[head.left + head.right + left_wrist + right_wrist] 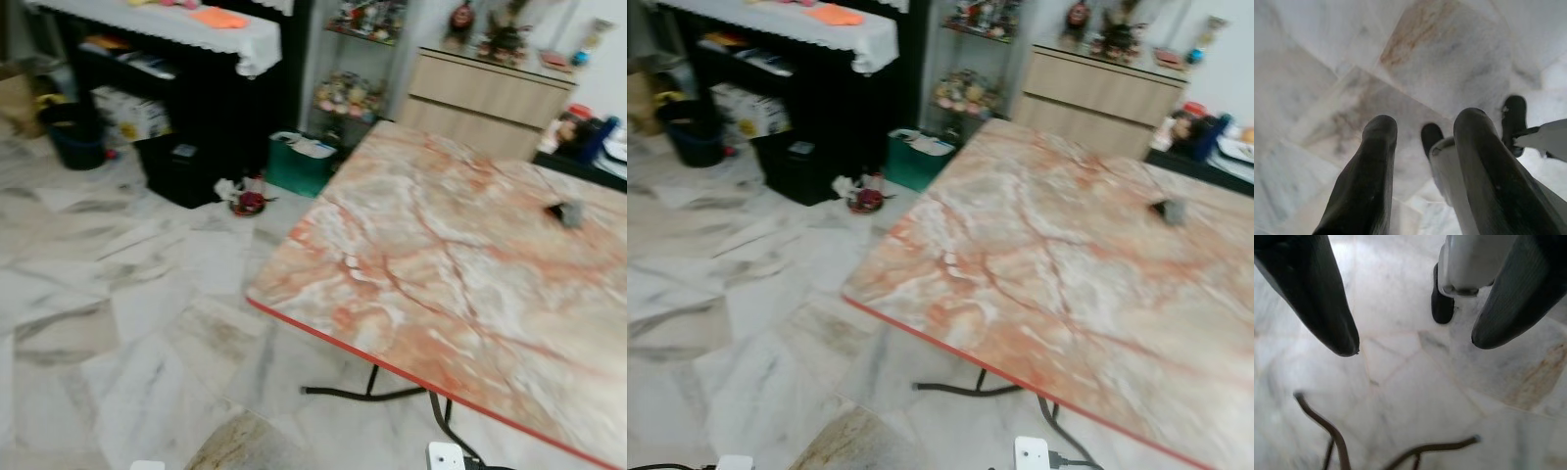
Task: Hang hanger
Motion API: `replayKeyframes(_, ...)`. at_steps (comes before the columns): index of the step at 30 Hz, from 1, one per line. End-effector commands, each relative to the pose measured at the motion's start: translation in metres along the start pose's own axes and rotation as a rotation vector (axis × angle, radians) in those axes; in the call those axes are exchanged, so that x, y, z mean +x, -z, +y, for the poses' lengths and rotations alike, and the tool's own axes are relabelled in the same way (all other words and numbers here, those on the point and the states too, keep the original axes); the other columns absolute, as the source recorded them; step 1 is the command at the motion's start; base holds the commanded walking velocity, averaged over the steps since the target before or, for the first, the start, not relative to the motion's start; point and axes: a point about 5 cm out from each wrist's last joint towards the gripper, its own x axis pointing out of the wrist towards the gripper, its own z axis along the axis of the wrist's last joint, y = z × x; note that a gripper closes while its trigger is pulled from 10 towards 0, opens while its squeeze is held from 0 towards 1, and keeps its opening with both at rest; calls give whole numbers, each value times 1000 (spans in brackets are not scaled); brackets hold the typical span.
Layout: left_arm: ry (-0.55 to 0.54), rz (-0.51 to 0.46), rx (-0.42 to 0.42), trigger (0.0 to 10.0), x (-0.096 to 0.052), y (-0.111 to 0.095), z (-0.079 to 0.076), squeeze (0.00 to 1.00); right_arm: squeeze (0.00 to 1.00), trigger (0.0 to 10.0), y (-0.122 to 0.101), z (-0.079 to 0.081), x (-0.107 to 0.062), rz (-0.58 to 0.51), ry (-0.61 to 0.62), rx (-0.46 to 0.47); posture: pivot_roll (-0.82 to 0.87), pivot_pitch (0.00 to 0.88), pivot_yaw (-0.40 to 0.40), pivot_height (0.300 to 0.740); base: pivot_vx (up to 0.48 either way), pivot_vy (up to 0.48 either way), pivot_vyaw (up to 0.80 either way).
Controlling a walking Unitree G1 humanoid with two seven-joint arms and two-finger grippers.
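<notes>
The left gripper (1422, 142) hangs low over the pale marble floor (118, 294) with its two black fingers spread and nothing between them; the robot's own leg and dark foot (1431, 138) show just past the fingertips, which suggests the arm is simply hanging at the robot's side. The right gripper (1415, 340) is in the same case: fingers wide apart, empty, pointing down at the floor tiles, with the thin dark table legs (1337, 440) lying across the view below it. Neither arm appears to be at work.

No hanger can be made out in these views, and no rail or hook to hang it on either, so the task's own thing is somewhere out of view or too blurred to tell.

What the head camera takes in is a folding table (460, 274) with a pink-and-cream marbled top and a red edge, standing to the robot's right. A small dark object (566, 211) sits near its far side; what it is cannot be told. Beyond the table stand a light wooden dresser (485, 103) and a glass display shelf (353, 69). To the left, a black shelf unit (186, 88) carries a white cloth, with a green box (299, 162) at its foot.

My reading is that the robot must find the hanger before any grasp.
</notes>
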Motion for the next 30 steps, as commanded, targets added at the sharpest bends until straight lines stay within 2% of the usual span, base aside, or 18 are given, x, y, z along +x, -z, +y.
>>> replayKeyframes(1, -92, -218, -89, 10000, 4, -47, 4, 0, 0, 10000, -23, 27, 5, -8, -59, 320, 118, 57, -77, 740, 0, 0, -756)
replayKeyframes(4, -28, -171, -102, 10000, 5, -43, 0, 0, 0, 10000, -23, 26, 5, -8, -59, 320, 117, 57, -78, 740, 0, 0, -756)
replayKeyframes(6, -33, -140, -147, 10000, 5, -39, 2, 0, 0, 10000, -23, 26, 5, -9, -57, 322, 117, 57, -78, 740, 0, 0, -756)
replayKeyframes(8, -51, -117, -153, 10000, 5, -37, 4, 0, 0, 10000, -24, 26, 5, -9, -58, 314, 116, 58, -78, 740, 0, 0, -756)
replayKeyframes(10, -37, -134, -209, 10000, 5, -38, 5, 0, 0, 10000, -24, 26, 5, -6, -60, 304, 116, 58, -79, 740, 0, 0, -756)
replayKeyframes(12, -58, -152, -216, 10000, 4, -40, 9, 0, 0, 10000, -24, 26, 5, -7, -62, 304, 114, 59, -78, 740, 0, 0, -750)
replayKeyframes(18, -58, -147, -171, 10000, 4, -40, 10, 0, 0, 10000, -24, 27, 5, -11, -64, 292, 113, 60, -74, 740, 0, 0, -692)
replayKeyframes(20, -36, -153, -196, 10000, 5, -41, 7, 0, 0, 10000, -26, 26, 5, -28, -61, 309, 113, 60, -72, 740, 0, 0, 0)
replayKeyframes(23, -19, -168, -163, 10000, 5, -43, 4, 0, 0, 10000, -27, 23, 5, -37, -49, 349, 113, 61, -73, 740, 0, 0, 0)
replayKeyframes(26, -8, -161, -140, 10000, 5, -42, 1, 0, 0, 10000, -26, 22, 5, -30, -53, 325, 111, 63, -74, 740, 0, -417, 0)
replayKeyframes(30, -22, -160, -154, 10000, 5, -41, 2, 0, 0, 10000, -29, 20, 5, -48, -50, 350, 106, 62, -73, 740, 0, -120, 0)
